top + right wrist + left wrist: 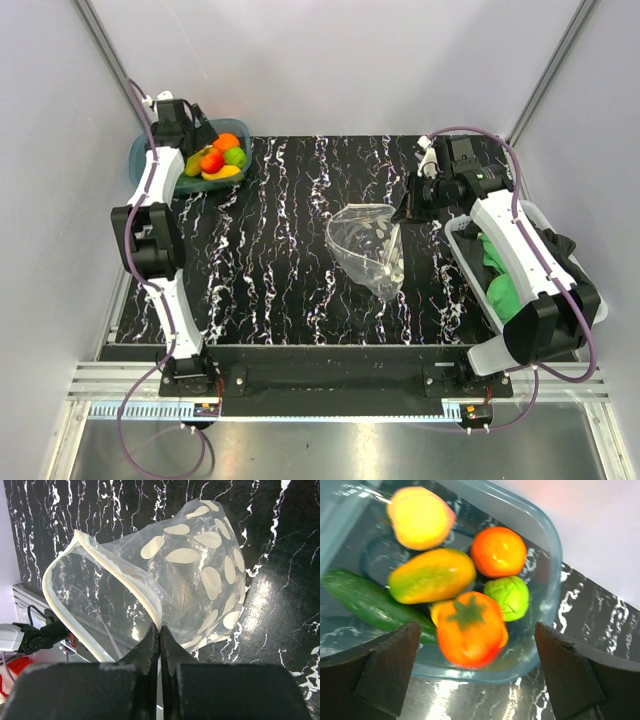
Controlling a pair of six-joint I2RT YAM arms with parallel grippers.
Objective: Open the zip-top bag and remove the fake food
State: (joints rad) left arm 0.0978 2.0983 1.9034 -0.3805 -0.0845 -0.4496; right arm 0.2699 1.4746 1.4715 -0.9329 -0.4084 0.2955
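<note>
in the upper left of the top view, the left gripper (190,128) hangs over the translucent blue plastic tub (143,168). its fingers (385,675) are spread wide with nothing between them. the fake food (216,158), glossy plastic fruit and vegetables in orange, yellow, lime and dark green, lies piled in the tub directly beneath. in the left wrist view an orange tomato-like piece (470,630) sits lowest in frame between the two fingers, apart from both.

the clear zip-top bag with pale oval dots (368,245) hangs right of centre over the black marbled table (270,260), well apart from the tub. its long axis runs from the gaping mouth at the upper end down to a narrow bottom toward the lower right. the right gripper (408,205) is the nearer one. in the right wrist view its jaws are pressed together on the white zip rim (125,587), the bag spreading up and away from them. i see nothing inside it.

the emptying looks done. what's left probably turns on that pinch at the mouth's upper right corner.
</note>
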